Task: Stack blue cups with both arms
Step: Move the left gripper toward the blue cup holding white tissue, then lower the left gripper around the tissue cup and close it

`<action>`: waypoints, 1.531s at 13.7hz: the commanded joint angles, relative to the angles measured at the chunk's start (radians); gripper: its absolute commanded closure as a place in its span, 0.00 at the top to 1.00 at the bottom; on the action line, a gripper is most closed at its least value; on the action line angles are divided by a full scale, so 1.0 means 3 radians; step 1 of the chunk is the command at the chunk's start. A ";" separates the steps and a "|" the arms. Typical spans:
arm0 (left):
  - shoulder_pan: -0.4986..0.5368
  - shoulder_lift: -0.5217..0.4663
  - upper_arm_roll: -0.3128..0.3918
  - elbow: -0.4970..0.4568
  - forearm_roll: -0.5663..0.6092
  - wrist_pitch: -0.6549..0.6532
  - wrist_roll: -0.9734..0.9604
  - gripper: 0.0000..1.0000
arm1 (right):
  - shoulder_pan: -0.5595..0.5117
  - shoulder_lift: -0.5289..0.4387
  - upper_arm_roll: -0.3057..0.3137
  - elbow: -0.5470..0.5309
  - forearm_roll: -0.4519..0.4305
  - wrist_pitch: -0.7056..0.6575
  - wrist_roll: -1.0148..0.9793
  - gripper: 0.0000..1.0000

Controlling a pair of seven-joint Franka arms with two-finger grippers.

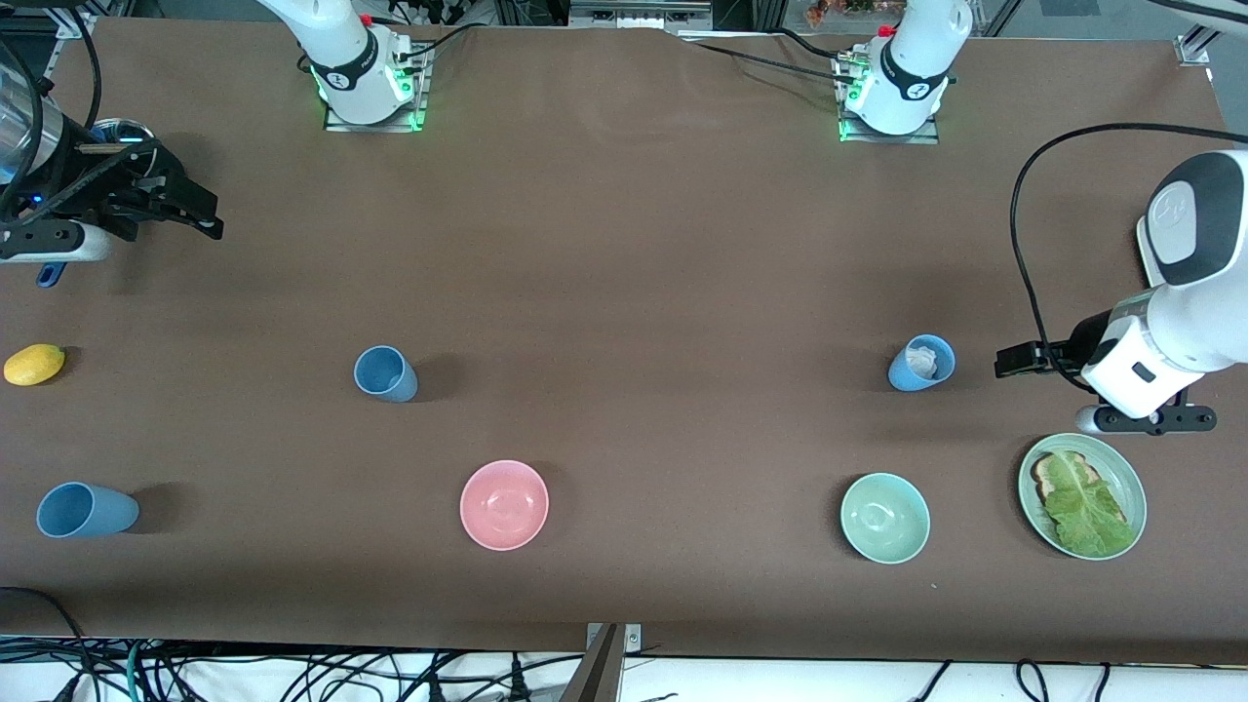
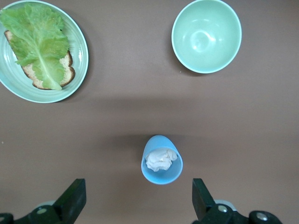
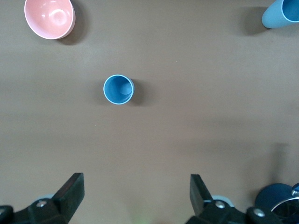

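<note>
- Presently nothing is stacked: three blue cups stand apart on the table (image 1: 624,244).
- One blue cup (image 1: 386,373) sits mid-table toward the right arm's end; a second blue cup (image 1: 86,510) stands near the front corner at that end; a third, the stuffed blue cup (image 1: 921,363), holding something white and crumpled, sits toward the left arm's end.
- Right pincer (image 1: 200,216) hangs released over the table's end edge; left pincer (image 2: 138,200) hangs released just beside the stuffed cup.
- Best approach, likely: centre each cup between the fingers, descend straight and grip below the rim.
- Open room is wide mid-table; the mint bowl (image 1: 885,518), pink bowl (image 1: 504,504), sandwich plate (image 1: 1136,483) and lemon (image 1: 34,364) line the front and ends.
</note>
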 commanded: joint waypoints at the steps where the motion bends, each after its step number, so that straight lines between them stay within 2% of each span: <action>1: 0.0056 -0.0026 0.0003 -0.0240 0.0053 0.0261 0.0075 1.00 | -0.0003 -0.0047 0.0000 -0.0031 0.0003 0.0016 0.0030 1.00; 4: 0.0077 -0.0026 0.0003 -0.0353 0.0053 0.0338 0.0080 1.00 | -0.0008 -0.0047 -0.0010 -0.0052 -0.0013 0.0057 0.0102 1.00; 10: 0.0093 -0.0062 0.0008 -0.0726 0.0053 0.0788 0.0187 1.00 | -0.0014 -0.0052 -0.0031 -0.0077 -0.0125 0.0103 0.0092 1.00; 14: 0.0113 -0.0113 0.0008 -0.1129 0.0053 0.1293 0.0188 1.00 | -0.0014 -0.0052 -0.0036 -0.0077 -0.0110 0.0067 0.0046 1.00; 21: 0.0082 -0.0291 0.0003 -0.1651 0.0053 0.1831 0.0187 1.00 | 0.0002 -0.0047 -0.0005 -0.0077 -0.0100 0.0072 0.0076 1.00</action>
